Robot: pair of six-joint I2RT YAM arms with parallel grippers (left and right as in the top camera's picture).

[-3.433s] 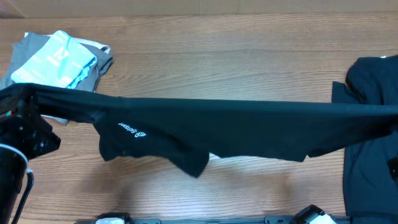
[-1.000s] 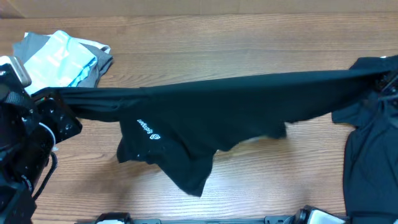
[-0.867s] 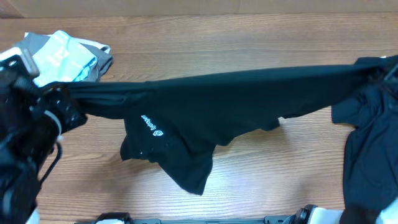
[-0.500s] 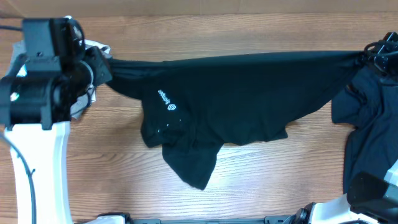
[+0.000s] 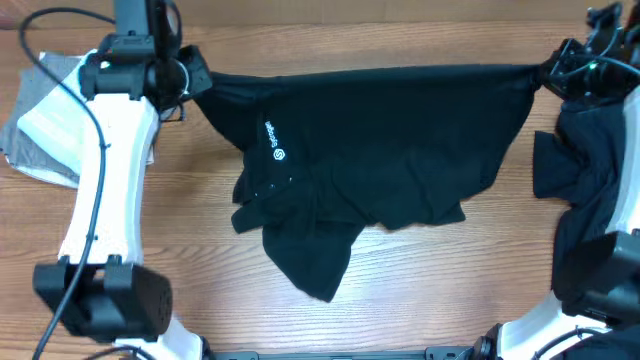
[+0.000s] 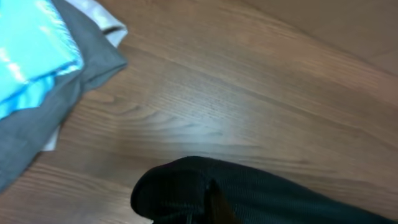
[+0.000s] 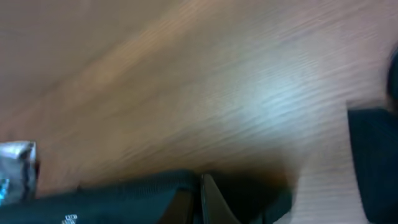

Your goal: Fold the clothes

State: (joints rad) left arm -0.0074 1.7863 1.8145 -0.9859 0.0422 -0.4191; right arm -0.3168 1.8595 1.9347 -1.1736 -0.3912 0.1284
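Overhead: I see a black T-shirt [image 5: 380, 140], soft and matte. Its top edge is stretched in a taut line between the two arms, and its lower part is rumpled over the wood-grain table [image 5: 420, 310]. Small white lettering [image 5: 275, 145] sits toward its left side. The left gripper [image 5: 195, 82] is clenched on one top corner and the right gripper [image 5: 545, 75] on the other. A second black garment [image 5: 590, 190] at the right is cut off by the frame.

Left wrist: a rounded fold of finely ribbed black cloth fills the bottom edge, and I cannot make out the fingers. A grey garment [image 6: 62, 106] and a glossy blue packet [image 6: 28, 56] lie nearby.

Right wrist: badly blurred. A black strip of cloth runs along the bottom, and the fingers are indistinct.
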